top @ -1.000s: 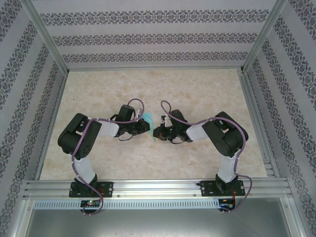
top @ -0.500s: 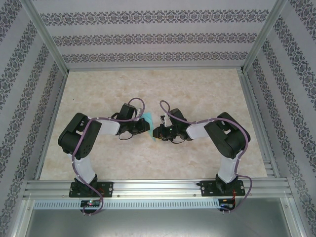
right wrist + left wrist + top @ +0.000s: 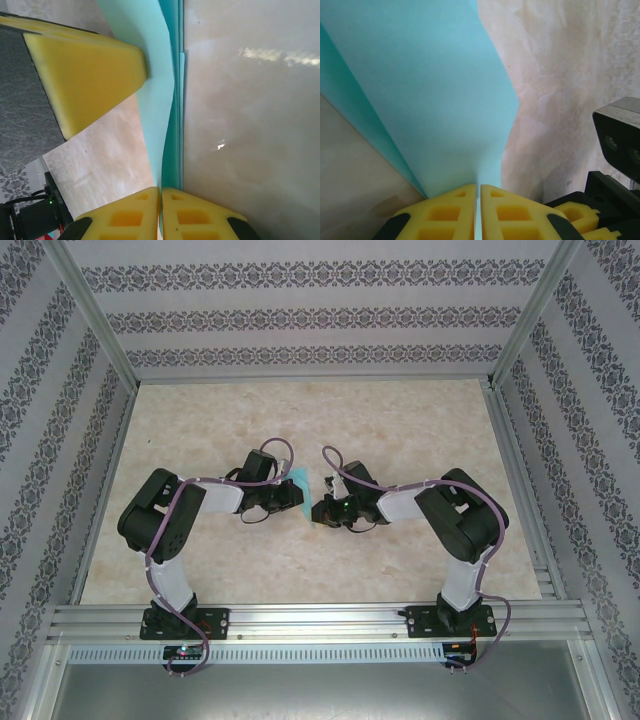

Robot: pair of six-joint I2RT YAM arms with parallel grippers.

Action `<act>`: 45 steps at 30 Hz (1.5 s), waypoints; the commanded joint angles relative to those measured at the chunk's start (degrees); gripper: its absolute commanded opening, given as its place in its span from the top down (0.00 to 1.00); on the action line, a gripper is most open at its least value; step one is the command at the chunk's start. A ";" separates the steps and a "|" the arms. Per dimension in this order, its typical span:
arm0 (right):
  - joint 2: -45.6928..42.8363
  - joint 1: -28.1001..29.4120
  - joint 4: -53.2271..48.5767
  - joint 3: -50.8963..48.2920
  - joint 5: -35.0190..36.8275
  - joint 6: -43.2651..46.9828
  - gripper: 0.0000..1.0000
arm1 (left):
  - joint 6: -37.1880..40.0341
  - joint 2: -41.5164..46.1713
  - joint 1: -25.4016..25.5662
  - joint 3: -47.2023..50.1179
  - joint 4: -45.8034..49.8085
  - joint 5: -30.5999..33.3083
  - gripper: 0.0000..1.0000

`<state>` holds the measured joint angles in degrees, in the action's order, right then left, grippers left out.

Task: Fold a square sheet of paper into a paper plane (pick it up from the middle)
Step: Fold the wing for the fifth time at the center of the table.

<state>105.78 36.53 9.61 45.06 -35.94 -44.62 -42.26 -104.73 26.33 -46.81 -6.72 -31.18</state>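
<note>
The light-blue paper (image 3: pixel 301 481) is folded into several layers and held off the table between both arms at mid-table. In the left wrist view the paper (image 3: pixel 425 95) spreads up and away from my left gripper (image 3: pixel 478 197), whose yellow jaws are shut on its lower edge. Seen from the right wrist, the folded paper (image 3: pixel 167 110) stands edge-on, and my right gripper (image 3: pixel 160 197) is shut on its layers. The left gripper's yellow finger (image 3: pixel 85 75) presses the sheet from the upper left there. From above, the left gripper (image 3: pixel 297 495) and right gripper (image 3: pixel 318 510) nearly meet.
The beige marbled table (image 3: pixel 400 430) has open room all round the arms. Aluminium rails (image 3: pixel 300 620) run along the near edge and patterned walls (image 3: pixel 320 320) enclose the cell. The right arm's camera housing (image 3: pixel 620 135) sits close at the right of the left wrist view.
The right gripper has shifted slightly toward the left gripper, and less blue paper shows between them from above. The left arm has barely moved.
</note>
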 commanded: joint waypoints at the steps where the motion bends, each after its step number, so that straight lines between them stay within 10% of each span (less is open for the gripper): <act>1: -2.39 0.97 -5.80 0.59 3.05 2.48 0.85 | 0.56 -1.95 0.19 0.09 3.95 4.25 0.87; 45: 1.49 3.77 -13.32 6.75 8.68 6.32 0.89 | -0.19 -3.21 0.16 -0.59 5.16 4.76 0.88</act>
<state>106.56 40.36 -0.67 52.12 -28.51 -40.21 -42.30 -104.99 26.33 -47.35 -5.87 -31.18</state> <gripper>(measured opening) 0.112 0.123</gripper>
